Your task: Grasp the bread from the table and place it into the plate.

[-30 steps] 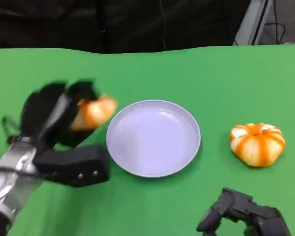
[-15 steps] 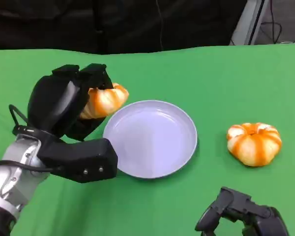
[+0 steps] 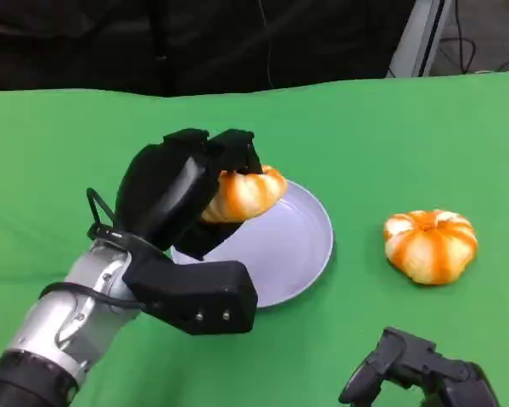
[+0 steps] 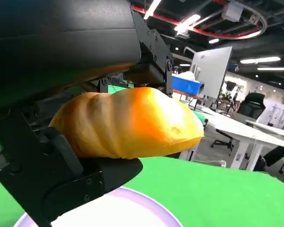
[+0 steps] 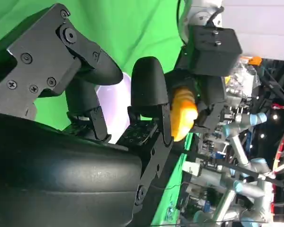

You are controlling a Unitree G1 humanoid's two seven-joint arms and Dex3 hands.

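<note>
My left hand (image 3: 182,191) grips an orange-brown bread roll (image 3: 244,192) and holds it above the near-left part of the pale lilac plate (image 3: 301,246). In the left wrist view the roll (image 4: 128,123) sits between black fingers (image 4: 61,156), with the plate's rim (image 4: 146,201) just below. My right hand (image 3: 420,373) stays low at the front right of the table, fingers curled, with nothing in it. From the right wrist the roll (image 5: 182,113) shows held in the left hand (image 5: 206,71) beyond my own fingers (image 5: 149,90).
A second round orange-and-white bread (image 3: 430,244) lies on the green table (image 3: 407,136) to the right of the plate. Behind the table's far edge is a dark backdrop with a grey stand (image 3: 416,38).
My left hand has carried the roll to the right, from beside the plate's left rim to above the plate. The camera has shifted slightly. The right hand has kept still.
</note>
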